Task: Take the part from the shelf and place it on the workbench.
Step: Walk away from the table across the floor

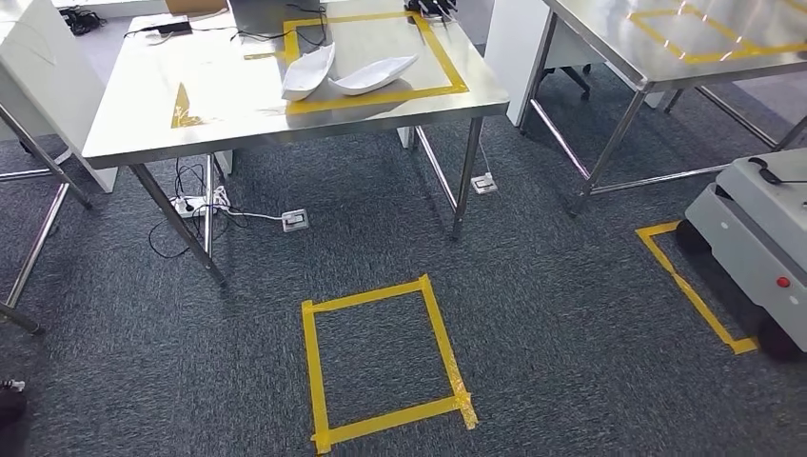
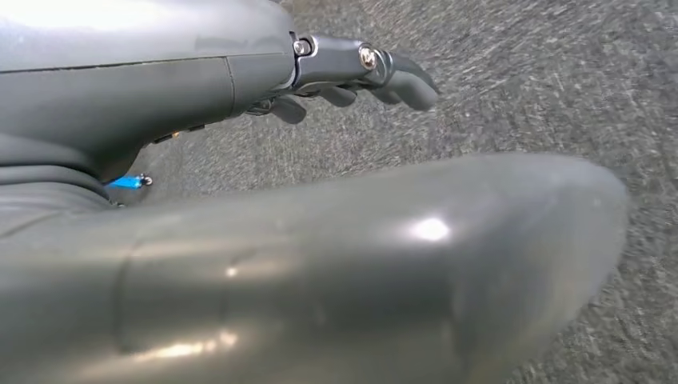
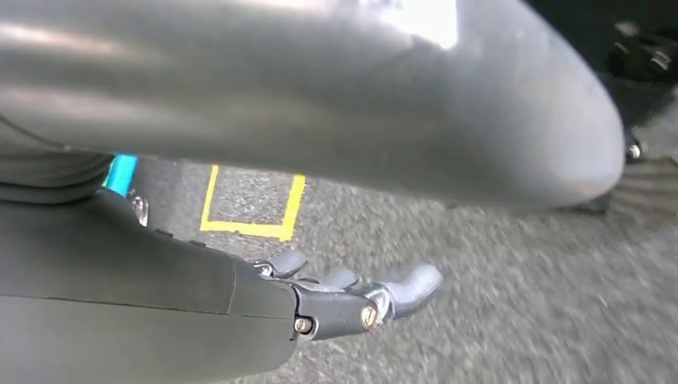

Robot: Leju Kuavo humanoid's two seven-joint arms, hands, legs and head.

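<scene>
Two white curved parts (image 1: 309,71) (image 1: 376,74) lie side by side on the steel workbench (image 1: 219,105), inside a square of yellow tape (image 1: 447,59). My left hand (image 2: 240,80) hangs over grey carpet, its fingers (image 2: 400,80) stretched out and nothing in it. In the right wrist view my right hand (image 3: 200,296) also hangs above the carpet, its fingers (image 3: 400,288) apart and holding nothing.
A yellow tape rectangle (image 1: 381,362) marks the carpet in front of the workbench. Power strips and cables (image 1: 195,203) lie between the table legs. A second steel table (image 1: 609,38) stands at the back right, and a grey wheeled cart (image 1: 761,228) stands beside another tape outline.
</scene>
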